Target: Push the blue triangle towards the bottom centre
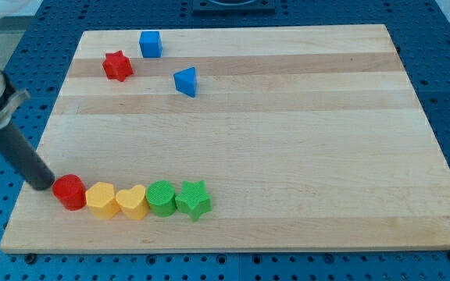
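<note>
- Wooden board (287, 140) is lying over blue perforated bench.
- I am resting my tip (47, 186), which holds nothing, just left of the red cylinder (69, 192).
- I am judging the blue triangle (185, 81) far up-right of my tip; I should circle above it, then push down steadily.

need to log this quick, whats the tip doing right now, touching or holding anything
My tip: no gripper, holds nothing. It sits at the left end of the bottom row, right beside the red block; contact cannot be told. Far from the blue triangle.
</note>
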